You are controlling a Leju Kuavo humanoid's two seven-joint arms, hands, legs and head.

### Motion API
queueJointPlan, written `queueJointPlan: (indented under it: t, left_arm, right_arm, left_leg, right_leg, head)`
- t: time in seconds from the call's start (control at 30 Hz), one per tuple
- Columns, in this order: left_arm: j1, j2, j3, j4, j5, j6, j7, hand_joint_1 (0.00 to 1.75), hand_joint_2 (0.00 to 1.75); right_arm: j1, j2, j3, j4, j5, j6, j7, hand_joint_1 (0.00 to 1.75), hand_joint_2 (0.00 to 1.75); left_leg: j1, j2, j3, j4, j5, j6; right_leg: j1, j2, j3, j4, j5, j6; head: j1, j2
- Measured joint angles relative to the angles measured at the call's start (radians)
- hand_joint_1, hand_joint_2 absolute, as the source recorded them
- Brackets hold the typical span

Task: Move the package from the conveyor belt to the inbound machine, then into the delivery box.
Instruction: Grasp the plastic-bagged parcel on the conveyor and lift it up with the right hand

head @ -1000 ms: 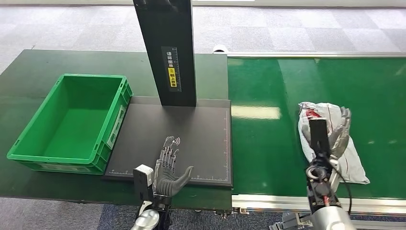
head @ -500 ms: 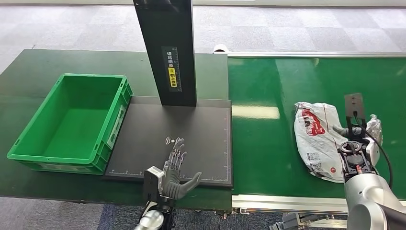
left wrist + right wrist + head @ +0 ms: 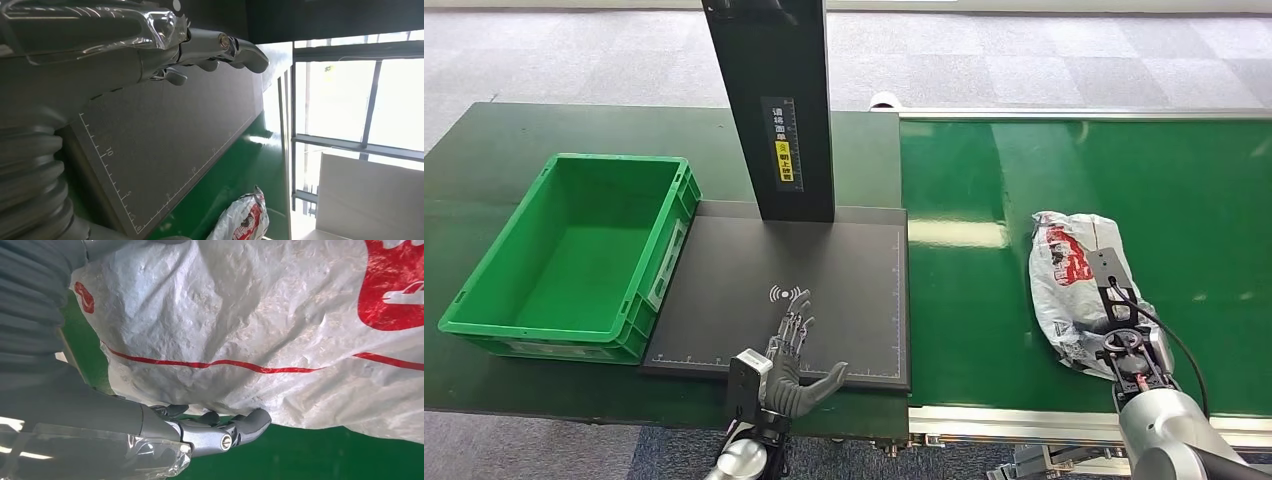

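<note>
Head view: the package (image 3: 1074,290), a crumpled white bag with red print, lies on the green conveyor belt (image 3: 984,300), toward its near edge and well right of the black inbound machine (image 3: 824,290) with its upright post. The empty green delivery box (image 3: 484,310) sits at the left side of the desk (image 3: 484,150), touching the machine's left edge. The right hand (image 3: 1124,325) is at the package's near end, mostly hidden behind its wrist. The left hand (image 3: 789,365) hovers over the machine's near edge, fingers spread, holding nothing.

Left wrist view: the left hand's fingers (image 3: 240,47) stretch out flat above the ruled black plate, with the package (image 3: 240,220) far off on the belt.

Right wrist view: the package (image 3: 260,320) is close against the right hand (image 3: 200,432); its fingers curl beside the bag's edge, but I cannot tell whether they grip it.

The first step, picking the package off the belt, looks to be in hand. Next the right hand needs a firm hold on the loose plastic, then a lift and a carry leftward onto the machine's plate.
</note>
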Motion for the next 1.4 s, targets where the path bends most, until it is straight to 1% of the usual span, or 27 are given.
queueJointPlan:
  t: [0.07,0.1,0.2,0.23,0.3,0.37,0.57,0.9,0.97,1.0,1.07,1.13,1.2,1.27,1.33,1.4]
  left_arm:
    - [0.0,0.0,0.0,-0.001,-0.002,0.0,0.0,0.0,1.75]
    - [0.001,0.0,0.001,-0.001,-0.003,0.0,0.0,0.0,1.75]
    - [0.001,0.0,0.002,-0.001,-0.009,0.0,0.0,0.0,1.75]
    - [0.001,0.0,0.002,-0.001,-0.01,0.0,0.0,0.0,1.75]
    - [0.001,0.0,0.002,-0.001,-0.012,0.004,0.0,0.0,1.75]
    - [0.001,0.0,0.002,-0.001,-0.011,0.012,0.0,0.0,1.75]
    - [0.001,0.0,0.002,-0.001,-0.007,0.021,0.0,0.0,1.75]
    - [0.01,-0.001,0.022,-0.019,0.0,0.041,0.0,0.0,1.75]
    - [0.015,-0.002,0.027,-0.032,-0.004,0.062,0.0,0.0,1.75]
    - [0.021,-0.001,0.031,-0.045,-0.011,0.084,0.0,0.0,1.75]
    - [0.035,-0.001,0.045,-0.081,-0.031,0.149,0.0,0.0,1.75]
    - [0.053,-0.002,0.062,-0.121,-0.049,0.228,0.0,0.0,1.75]
    - [0.07,-0.003,0.08,-0.16,-0.057,0.298,0.0,0.0,1.75]
    - [0.086,-0.005,0.097,-0.193,-0.053,0.353,0.0,0.0,1.75]
    - [0.096,-0.007,0.11,-0.215,-0.044,0.382,0.0,0.0,1.75]
    - [0.102,-0.008,0.119,-0.227,-0.036,0.391,0.0,0.0,1.75]
  right_arm:
    - [0.005,0.001,0.0,0.003,0.015,0.021,0.026,0.0,1.75]
    - [0.007,0.001,0.002,0.005,0.03,0.034,0.049,0.05,1.75]
    - [0.012,0.001,0.016,0.009,0.088,0.076,0.13,1.34,1.75]
    - [0.012,0.001,0.023,0.01,0.103,0.086,0.151,1.73,1.75]
    - [0.011,0.001,0.035,0.011,0.126,0.095,0.182,1.75,1.75]
    - [0.01,0.002,0.045,0.011,0.139,0.091,0.195,1.75,1.75]
    - [0.006,0.006,0.051,0.011,0.151,0.085,0.195,1.75,1.75]
    - [0.005,0.023,0.05,0.011,0.166,0.035,0.119,1.75,1.75]
    - [0.002,0.031,0.05,0.01,0.178,0.002,0.062,1.75,1.75]
    - [-0.004,0.037,0.05,0.008,0.189,-0.023,0.017,1.75,1.75]
    - [-0.023,0.062,0.049,-0.001,0.22,-0.07,-0.092,1.75,1.75]
    - [-0.05,0.099,0.049,-0.018,0.259,-0.101,-0.2,1.75,1.75]
    - [-0.073,0.148,0.052,-0.039,0.294,-0.113,-0.289,1.75,1.75]
    - [-0.082,0.215,0.063,-0.069,0.313,-0.108,-0.38,1.75,1.75]
    - [-0.082,0.282,0.08,-0.098,0.313,-0.083,-0.464,1.75,1.75]
    - [-0.078,0.34,0.093,-0.116,0.295,-0.035,-0.528,1.75,1.75]
  left_leg:
    - [0.0,0.0,0.0,0.0,0.0,0.0]
    - [0.0,0.0,0.0,0.0,0.0,0.0]
    - [0.0,0.0,0.0,0.0,0.0,0.0]
    - [0.0,0.0,0.001,0.0,0.0,0.0]
    - [0.0,-0.001,0.001,0.0,0.0,0.0]
    - [0.0,-0.002,0.001,0.0,0.0,0.0]
    - [0.0,-0.001,0.001,0.0,0.0,0.0]
    - [0.0,-0.001,0.001,0.0,0.0,0.0]
    - [0.0,-0.001,0.0,0.0,0.0,0.0]
    - [0.0,0.0,-0.001,0.0,0.0,0.0]
    - [0.0,0.001,-0.001,0.0,0.0,0.0]
    - [0.0,0.003,0.0,0.0,0.0,0.0]
    - [0.002,0.003,0.001,0.0,0.0,0.0]
    - [0.004,0.002,0.001,0.0,0.001,-0.001]
    - [0.005,0.003,0.001,0.0,0.0,-0.001]
    - [0.006,0.002,0.001,0.0,0.001,-0.001]
  right_leg:
    - [0.0,0.0,0.0,0.0,0.0,0.0]
    - [0.0,0.0,0.0,0.0,0.0,0.0]
    - [0.0,0.0,0.0,0.0,0.0,0.0]
    - [0.0,0.0,0.0,0.0,0.0,0.0]
    - [0.0,-0.001,0.001,0.0,0.0,0.0]
    - [0.0,-0.002,0.002,0.0,0.0,0.001]
    - [0.0,-0.002,0.002,0.0,0.0,0.001]
    - [0.0,-0.002,0.002,0.0,0.0,0.001]
    - [0.0,-0.001,0.002,0.0,0.0,0.0]
    - [0.0,-0.001,0.001,0.0,0.0,0.0]
    - [0.0,0.001,0.001,0.001,0.0,0.0]
    - [0.001,0.002,0.0,0.001,0.0,0.0]
    - [0.002,0.003,0.001,0.001,0.0,0.0]
    - [0.003,0.003,0.001,0.001,0.0,0.0]
    - [0.004,0.003,0.0,0.001,0.0,-0.001]
    - [0.005,0.002,0.0,0.001,-0.001,-0.002]
  head:
    - [0.0,0.0]
    - [0.0,0.0]
    - [0.0,0.0]
    - [0.0,0.0]
    - [0.0,0.0]
    - [0.0,0.0]
    - [0.0,0.0]
    - [0.0,0.0]
    - [0.0,0.0]
    - [0.0,0.0]
    - [0.0,0.0]
    - [0.0,0.0]
    - [0.0,0.0]
    - [0.0,0.0]
    - [0.0,0.0]
    - [0.0,0.0]
